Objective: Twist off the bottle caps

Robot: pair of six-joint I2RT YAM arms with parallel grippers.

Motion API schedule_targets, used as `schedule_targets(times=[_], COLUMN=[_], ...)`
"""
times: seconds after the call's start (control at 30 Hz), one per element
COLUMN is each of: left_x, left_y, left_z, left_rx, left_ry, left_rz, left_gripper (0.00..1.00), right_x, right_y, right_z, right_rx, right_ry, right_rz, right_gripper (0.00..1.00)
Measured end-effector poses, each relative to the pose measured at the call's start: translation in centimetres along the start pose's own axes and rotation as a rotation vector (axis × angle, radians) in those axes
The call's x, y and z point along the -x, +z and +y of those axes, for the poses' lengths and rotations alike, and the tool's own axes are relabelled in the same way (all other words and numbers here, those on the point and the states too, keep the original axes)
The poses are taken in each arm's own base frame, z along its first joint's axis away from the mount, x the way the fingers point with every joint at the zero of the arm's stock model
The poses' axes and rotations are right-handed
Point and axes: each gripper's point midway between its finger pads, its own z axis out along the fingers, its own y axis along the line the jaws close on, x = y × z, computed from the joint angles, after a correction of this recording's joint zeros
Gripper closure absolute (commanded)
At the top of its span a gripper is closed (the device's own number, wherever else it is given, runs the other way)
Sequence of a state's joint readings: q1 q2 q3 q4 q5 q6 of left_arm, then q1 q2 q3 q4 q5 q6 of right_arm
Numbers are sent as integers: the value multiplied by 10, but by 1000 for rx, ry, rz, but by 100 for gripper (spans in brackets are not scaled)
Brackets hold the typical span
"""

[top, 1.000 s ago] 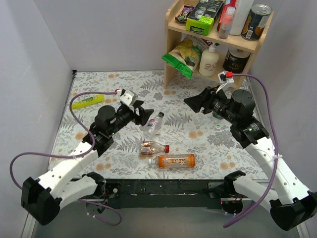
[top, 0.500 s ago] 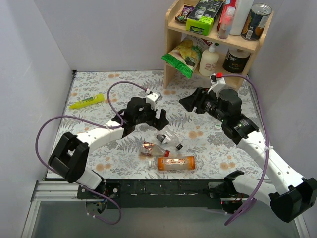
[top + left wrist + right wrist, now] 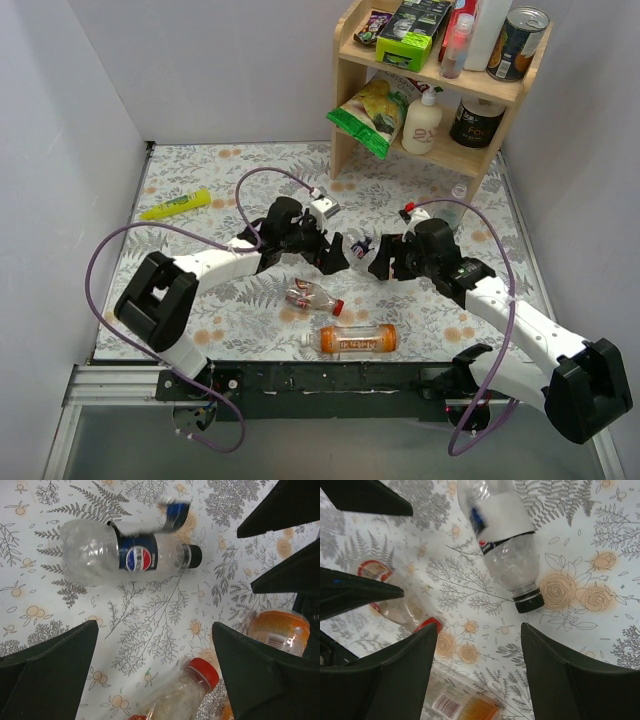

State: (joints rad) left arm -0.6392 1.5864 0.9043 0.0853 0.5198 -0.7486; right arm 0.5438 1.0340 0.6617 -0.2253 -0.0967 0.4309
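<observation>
The dark-blue-labelled bottle (image 3: 125, 555) lies on the table with its black cap (image 3: 195, 556) on; it also shows in the top view (image 3: 360, 247) and the right wrist view (image 3: 502, 535). My left gripper (image 3: 336, 254) and right gripper (image 3: 384, 256) face each other on either side of it, both open and empty. The reddish-labelled bottle (image 3: 310, 297) with a red cap (image 3: 338, 307) lies nearer the front. The orange bottle (image 3: 357, 338) with a whitish cap (image 3: 308, 341) lies at the front. The green-labelled bottle is not identifiable.
A wooden shelf (image 3: 430, 100) at the back right holds tins, a white pump bottle (image 3: 422, 122) and a snack bag. A yellow-green tube (image 3: 177, 205) lies at the left. A small clear thing (image 3: 458, 192) stands by the shelf foot. White walls close in three sides.
Both grippers have closed in on the middle of the table and now face each other. The dark-blue-labelled bottle has shifted up and right to lie between them.
</observation>
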Motion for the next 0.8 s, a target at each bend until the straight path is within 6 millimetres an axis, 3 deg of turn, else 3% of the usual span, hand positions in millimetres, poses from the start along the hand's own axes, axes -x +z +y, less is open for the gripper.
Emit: schedule_targets(times=[0.13,0.3,0.57,0.8], left_x=[-6,-5,14,30], left_y=[18,15,1,-13], left_z=[10,13,14,10], left_rx=[2,29,87,115], left_ry=[-18,-20,4,25], left_rz=[49,49,-1,-46], left_gripper=[2,2,2,2], right_x=[-14,-22,6,31], right_y=[18,42,75,79], right_z=[-16,-43,-72,-80], right_rx=[-58,-184,-350,-421], right_ry=[-38,-116,-244,-365], right_rz=[60,128,131,95], right_gripper=[26,26,26,20])
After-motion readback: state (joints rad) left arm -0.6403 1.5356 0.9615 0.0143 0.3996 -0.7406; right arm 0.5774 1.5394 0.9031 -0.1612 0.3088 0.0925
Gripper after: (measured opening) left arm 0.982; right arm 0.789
